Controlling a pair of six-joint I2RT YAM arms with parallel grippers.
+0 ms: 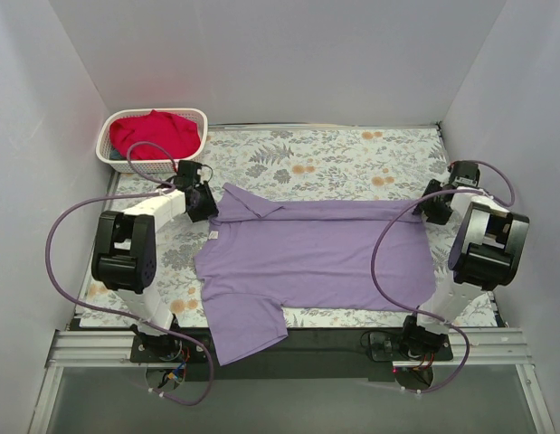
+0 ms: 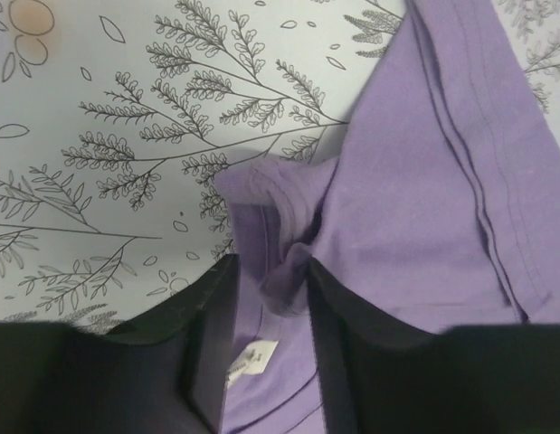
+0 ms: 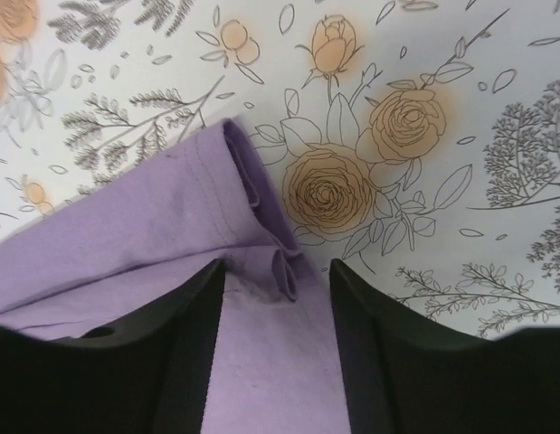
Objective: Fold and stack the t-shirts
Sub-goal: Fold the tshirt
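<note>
Flat across the bench the lavender t-shirt is lying, the red t-shirt sitting in the basket. Over its collar the left claw and over its hem corner the right claw are both standing spread. Cloth's prob. light, floppy, so best gripping doubled edges w/ both.

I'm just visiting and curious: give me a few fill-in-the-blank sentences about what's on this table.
1. The red t-shirt lies in the white ___.
2. The lavender t-shirt lies spread on the ___ tablecloth.
3. The left hand is at the spread shirt's ___ end, and the right hand is at its hem.

Missing words: basket; floral; collar.
</note>
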